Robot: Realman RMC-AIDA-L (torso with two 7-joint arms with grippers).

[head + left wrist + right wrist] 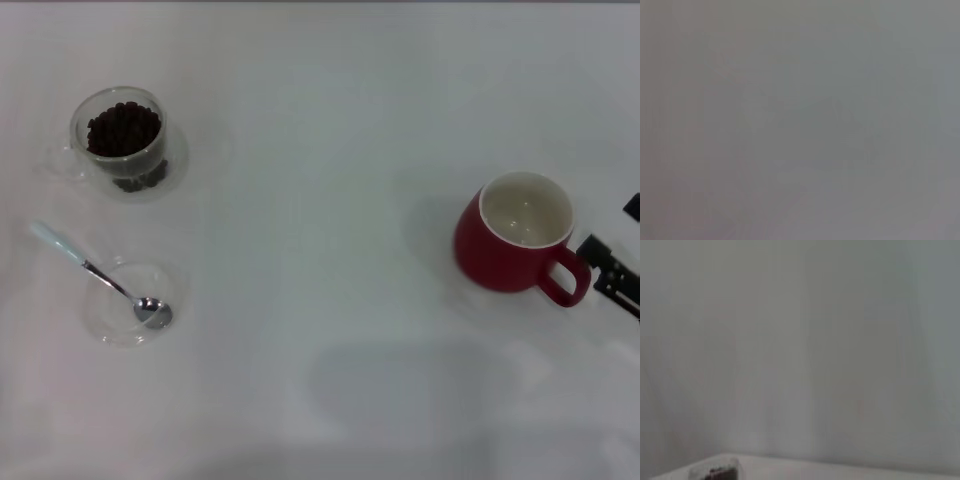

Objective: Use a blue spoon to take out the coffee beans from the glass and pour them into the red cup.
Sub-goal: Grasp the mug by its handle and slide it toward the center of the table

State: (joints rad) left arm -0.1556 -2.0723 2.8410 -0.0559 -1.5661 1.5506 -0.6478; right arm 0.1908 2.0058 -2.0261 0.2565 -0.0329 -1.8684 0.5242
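White tabletop point(330, 300) holds everything untouched: coffee beans point(123, 128) fill the clear double-walled glass point(125, 142), the blue-handled metal spoon point(100, 276) rests on a shallow glass dish point(128, 305), both far from the right pincer point(612, 272), beside the seemingly empty red ceramic cup point(515, 245); its jaws are open. Left pincer unseen.

I count one glass point(124, 143) holding many beans point(124, 129), one spoon point(100, 275) and one clear dish point(128, 303) both near the glass, one red cup point(517, 235) well apart from it, and one gripper point(612, 270) beside that cup.
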